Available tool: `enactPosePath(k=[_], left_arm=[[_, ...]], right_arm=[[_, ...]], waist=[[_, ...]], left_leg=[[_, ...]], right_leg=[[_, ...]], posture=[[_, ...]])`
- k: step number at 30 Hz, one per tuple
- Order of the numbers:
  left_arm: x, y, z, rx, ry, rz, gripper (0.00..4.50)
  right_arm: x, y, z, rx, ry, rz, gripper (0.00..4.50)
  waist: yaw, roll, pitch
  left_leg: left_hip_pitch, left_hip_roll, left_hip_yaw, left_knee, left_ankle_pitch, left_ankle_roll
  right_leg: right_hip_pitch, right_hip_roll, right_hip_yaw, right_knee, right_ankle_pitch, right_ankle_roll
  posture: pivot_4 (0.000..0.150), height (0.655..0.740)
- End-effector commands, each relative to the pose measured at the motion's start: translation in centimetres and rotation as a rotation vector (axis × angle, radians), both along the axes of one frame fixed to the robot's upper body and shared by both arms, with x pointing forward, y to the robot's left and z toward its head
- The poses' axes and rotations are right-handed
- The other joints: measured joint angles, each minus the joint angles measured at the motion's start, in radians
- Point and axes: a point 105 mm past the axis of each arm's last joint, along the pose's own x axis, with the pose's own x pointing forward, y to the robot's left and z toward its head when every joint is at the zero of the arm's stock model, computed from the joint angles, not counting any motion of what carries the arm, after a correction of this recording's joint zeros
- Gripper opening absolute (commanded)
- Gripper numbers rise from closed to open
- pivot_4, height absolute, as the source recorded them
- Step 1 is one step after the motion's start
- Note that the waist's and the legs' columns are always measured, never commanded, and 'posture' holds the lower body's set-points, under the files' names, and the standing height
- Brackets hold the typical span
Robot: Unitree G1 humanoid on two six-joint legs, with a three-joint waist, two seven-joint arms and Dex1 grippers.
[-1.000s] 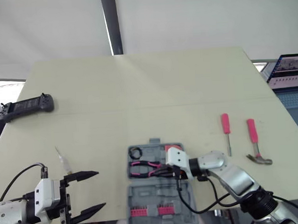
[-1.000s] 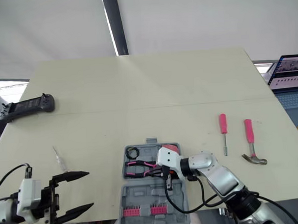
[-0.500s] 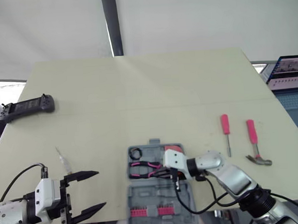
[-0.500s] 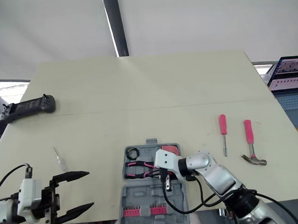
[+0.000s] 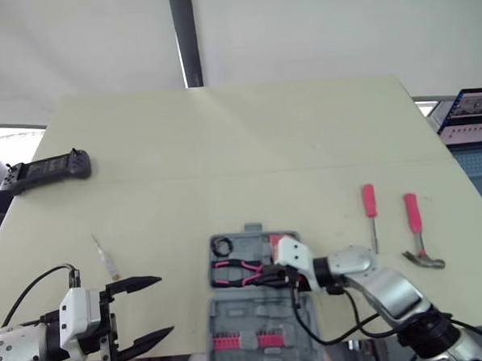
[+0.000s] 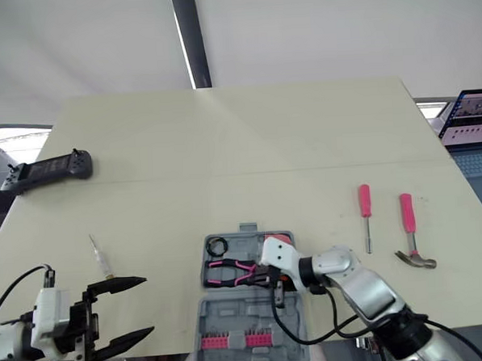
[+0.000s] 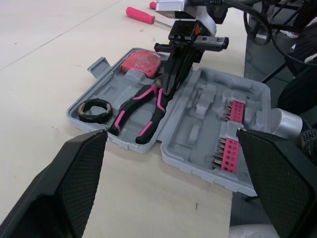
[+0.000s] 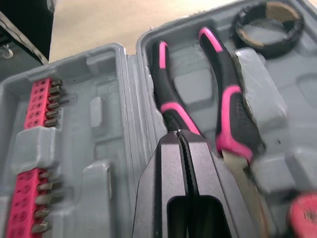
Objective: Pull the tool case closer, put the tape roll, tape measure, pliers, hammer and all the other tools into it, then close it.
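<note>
Pale counter [image 5: 223,141] carries an open grey tool case [image 5: 264,309] at its near edge. Inside the case lie the pliers [image 5: 238,271], with the tape roll [image 5: 222,247] in its far left corner and the red tape measure [image 7: 141,60] in its far right corner. The right tool [image 8: 181,135], fingers pressed together, points down at the pliers' joint. The left tool [image 5: 163,305] hovers left of the case, fingers spread wide. Well to the right of the case lie a pink screwdriver [image 5: 370,208] and the hammer [image 5: 417,229]. A black controller [image 5: 46,168] lies far to its left.
</note>
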Motion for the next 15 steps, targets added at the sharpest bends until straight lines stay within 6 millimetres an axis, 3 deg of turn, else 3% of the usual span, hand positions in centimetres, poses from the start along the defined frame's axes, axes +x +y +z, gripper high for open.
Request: enactPosePath(k=[1,4,11,15], left_arm=[[0.8,0.2,0.8,-0.009,-0.001,0.048,4.50],[1.6,0.9,0.4,0.027,-0.004,0.115,4.50],[0.5,2.3,-1.4,0.079,0.046,0.137,4.50],[0.0,2.3,-1.5,0.103,0.012,0.129,4.50]], right_arm=[[-0.7,-1.9,3.8,0.039,-0.037,-0.025,0.07],[-1.1,-4.1,4.0,-0.003,-0.014,-0.092,0.83],[-2.7,-8.7,2.9,-0.061,0.056,-0.201,4.42],[-3.4,-10.6,1.9,-0.078,0.070,-0.255,4.47]], waist=[[0.000,0.001,0.001],[0.000,0.000,0.001],[-0.001,0.000,0.001],[0.000,0.000,0.002]], left_leg=[[-0.001,0.000,0.000,0.000,0.000,0.000],[0.000,0.000,0.000,-0.001,0.000,0.000],[0.000,0.000,0.002,-0.001,0.000,0.001],[0.000,0.000,0.002,0.001,0.000,0.001]], right_leg=[[-0.001,0.000,0.000,0.000,0.000,0.000],[-0.001,0.001,-0.001,0.000,0.000,0.000],[0.000,0.001,-0.001,-0.001,0.000,0.000],[0.001,0.001,-0.001,-0.001,0.001,0.001]], posture=[[0.150,0.7400],[0.150,0.7400],[0.150,0.7400],[0.150,0.7400]])
